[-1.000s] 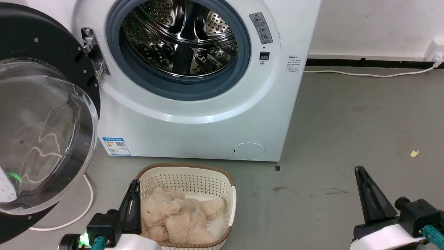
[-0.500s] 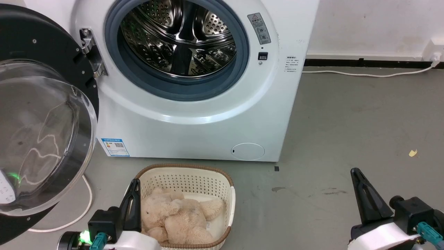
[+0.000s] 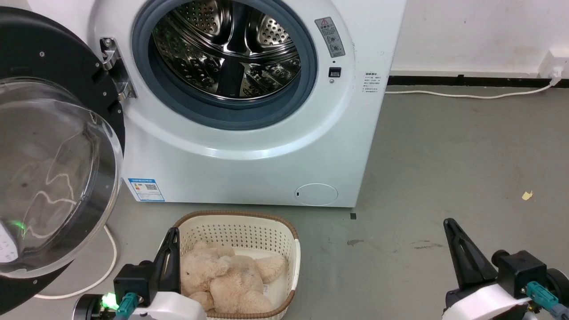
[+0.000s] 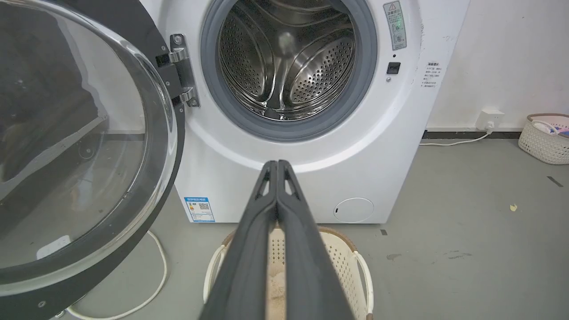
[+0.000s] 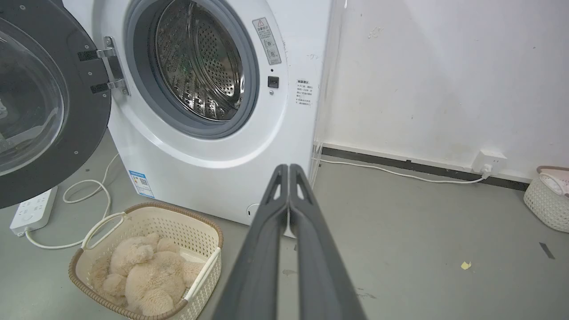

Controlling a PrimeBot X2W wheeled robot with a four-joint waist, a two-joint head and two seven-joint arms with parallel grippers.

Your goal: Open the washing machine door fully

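Now, step: opening looks complete.
Door: large round glossy black washing machine door (image 3: 49,151) swung wide leftward.
Claws: left claw (image 4: 276,166), right claw (image 5: 289,169) clenched, empty, clear of it.
Next: likely just confirm.

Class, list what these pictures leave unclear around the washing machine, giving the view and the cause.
1. Washing machine door: head view, left rim cut off by the edge.
2. Blue label: head view, print too small.
3. Basket: left wrist view, mostly hidden behind left end effector.
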